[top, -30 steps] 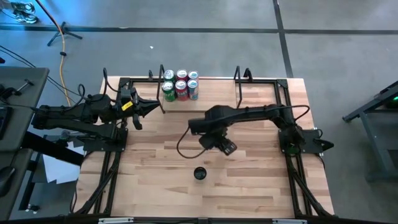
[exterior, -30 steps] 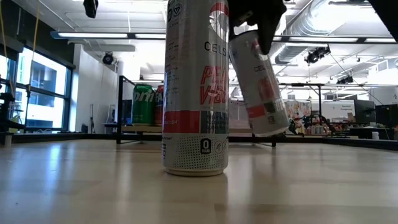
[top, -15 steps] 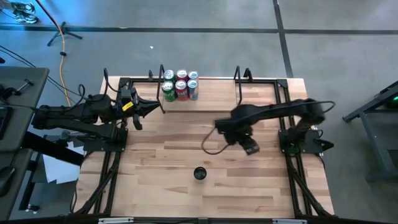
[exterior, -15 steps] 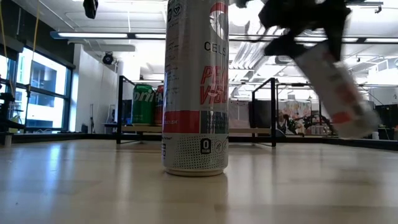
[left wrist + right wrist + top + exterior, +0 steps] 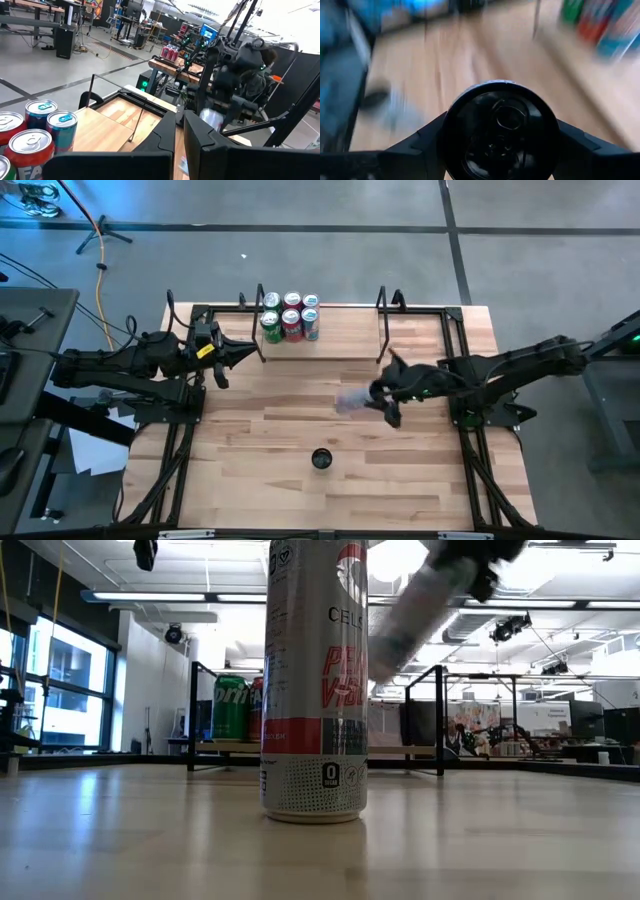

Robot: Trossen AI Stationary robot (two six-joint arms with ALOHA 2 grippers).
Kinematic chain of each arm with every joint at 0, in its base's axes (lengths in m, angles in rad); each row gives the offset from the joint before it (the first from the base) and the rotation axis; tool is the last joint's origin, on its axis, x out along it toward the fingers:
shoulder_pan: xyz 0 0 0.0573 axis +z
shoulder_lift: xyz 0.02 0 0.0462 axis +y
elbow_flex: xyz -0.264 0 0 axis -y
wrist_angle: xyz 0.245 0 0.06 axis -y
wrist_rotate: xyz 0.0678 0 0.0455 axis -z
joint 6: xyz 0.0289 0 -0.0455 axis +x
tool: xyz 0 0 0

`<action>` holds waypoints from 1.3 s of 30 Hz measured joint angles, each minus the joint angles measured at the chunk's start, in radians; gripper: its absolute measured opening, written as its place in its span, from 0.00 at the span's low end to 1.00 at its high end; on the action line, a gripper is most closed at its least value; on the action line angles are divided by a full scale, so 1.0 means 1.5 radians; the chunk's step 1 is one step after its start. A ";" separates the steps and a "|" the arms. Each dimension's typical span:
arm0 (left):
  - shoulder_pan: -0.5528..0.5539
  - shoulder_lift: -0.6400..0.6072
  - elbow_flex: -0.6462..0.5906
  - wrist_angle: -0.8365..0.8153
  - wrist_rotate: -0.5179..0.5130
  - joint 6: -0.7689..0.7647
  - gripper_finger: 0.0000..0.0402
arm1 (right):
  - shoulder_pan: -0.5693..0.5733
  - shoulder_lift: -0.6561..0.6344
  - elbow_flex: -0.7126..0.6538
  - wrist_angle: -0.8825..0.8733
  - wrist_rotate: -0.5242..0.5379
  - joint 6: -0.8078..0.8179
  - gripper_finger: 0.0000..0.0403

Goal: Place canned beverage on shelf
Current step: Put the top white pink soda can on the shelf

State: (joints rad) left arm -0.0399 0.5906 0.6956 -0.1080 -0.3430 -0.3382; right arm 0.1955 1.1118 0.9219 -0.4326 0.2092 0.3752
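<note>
A slim silver can (image 5: 350, 401), blurred, hangs in the air over the table's middle right, with my right gripper (image 5: 380, 394) shut on it. In the low view it slants high up (image 5: 418, 606). A second slim can (image 5: 321, 459) stands upright on its base near the table's front middle (image 5: 314, 680). The shelf (image 5: 345, 332) lies at the far edge, with several cans (image 5: 290, 317) standing on its left part. My left gripper (image 5: 243, 352) is shut and holds nothing, level beside the shelf's left upright (image 5: 262, 330). My right gripper pinches the silver can between its two fingers (image 5: 422, 136), near the can's dark round end (image 5: 501, 131), which faces the wrist camera. The can's body reaches away from the gripper toward the table's left. It is lifted clear of the table and tilted.
Black frame rails (image 5: 455, 340) run along the table's left and right sides. The shelf's right upright (image 5: 383, 320) stands just beyond the held can. The shelf's right part and the table's near half show bare wood.
My right gripper has swung from above the table's middle toward the right edge, rolling and tipping as it went, still shut on the silver can. The can has gone from hanging steeply below the fingers to slanting toward the table's left. The standing can has not moved.
</note>
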 joint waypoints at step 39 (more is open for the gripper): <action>0.000 0.000 0.000 0.002 0.000 0.001 0.00 | -0.068 0.031 0.108 0.153 0.193 -0.114 0.62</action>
State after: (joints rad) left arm -0.0402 0.5904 0.6956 -0.1055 -0.3431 -0.3374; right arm 0.0928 1.1581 1.0839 -0.2034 0.4980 0.2046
